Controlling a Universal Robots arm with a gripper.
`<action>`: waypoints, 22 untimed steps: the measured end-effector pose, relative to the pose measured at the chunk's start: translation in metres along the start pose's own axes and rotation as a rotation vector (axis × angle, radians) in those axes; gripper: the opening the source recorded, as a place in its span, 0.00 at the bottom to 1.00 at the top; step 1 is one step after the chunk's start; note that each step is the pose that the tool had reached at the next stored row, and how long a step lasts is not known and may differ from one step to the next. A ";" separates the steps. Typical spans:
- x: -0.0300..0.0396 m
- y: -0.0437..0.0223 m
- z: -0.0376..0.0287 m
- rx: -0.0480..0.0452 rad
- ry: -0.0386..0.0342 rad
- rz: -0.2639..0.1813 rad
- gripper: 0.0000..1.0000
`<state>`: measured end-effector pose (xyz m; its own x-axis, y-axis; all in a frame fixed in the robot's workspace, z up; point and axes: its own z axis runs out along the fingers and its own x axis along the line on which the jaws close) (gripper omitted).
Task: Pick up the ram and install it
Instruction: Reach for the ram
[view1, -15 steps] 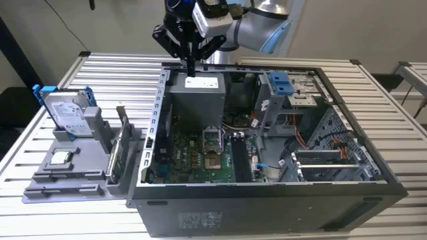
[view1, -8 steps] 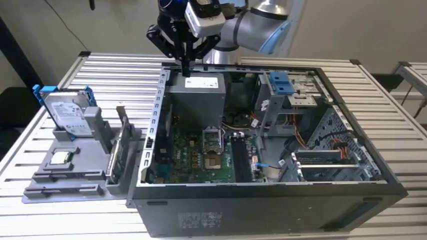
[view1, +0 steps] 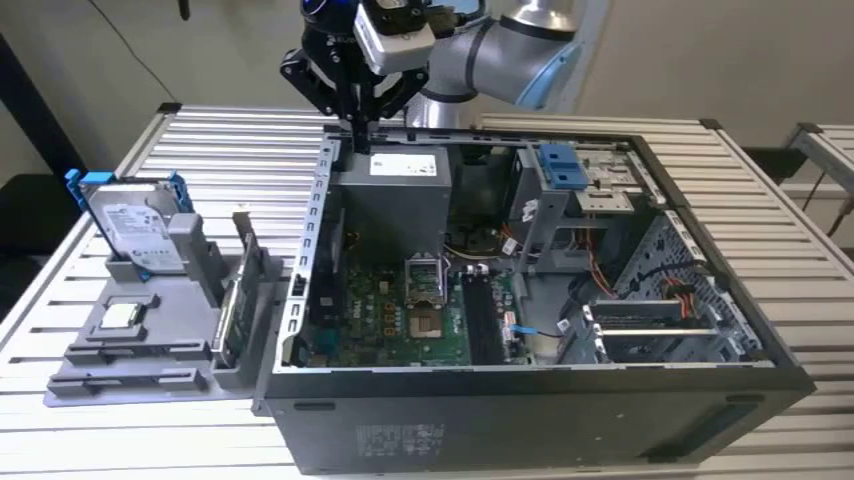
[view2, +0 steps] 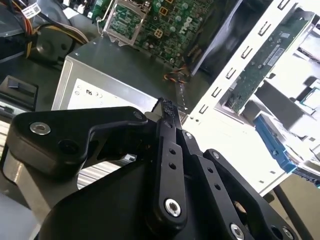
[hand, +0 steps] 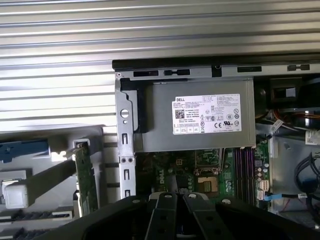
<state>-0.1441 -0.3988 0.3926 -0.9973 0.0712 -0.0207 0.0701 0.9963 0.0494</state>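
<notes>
Grey holder (view1: 147, 350) on the desk (view1: 200, 140) held parts upright on edge, likely for easy pinching; the ram (view1: 248, 245) seemed the thin dark stick slotted there, beside the green card (view1: 227, 315). The tool (view1: 359, 140), fingers pressed together and empty, hung over the case's (view1: 534, 410) rear rim, well apart.

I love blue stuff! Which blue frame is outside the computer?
The blue-framed hard drive on the stand, at the exterior view's left. The other blue frame is inside the case.

Holder (view1: 127, 375) beside case (view1: 534, 420) (exterior view's left)
</notes>
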 end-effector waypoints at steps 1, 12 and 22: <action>0.0014 -0.0001 0.0000 0.0000 -0.0002 0.000 0.11; 0.0146 -0.0010 -0.0003 0.0013 -0.0014 0.000 0.11; 0.0298 -0.0021 -0.0007 0.0028 -0.0033 0.000 0.11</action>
<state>-0.1740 -0.3988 0.3926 -0.9972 0.0711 -0.0240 0.0699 0.9965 0.0466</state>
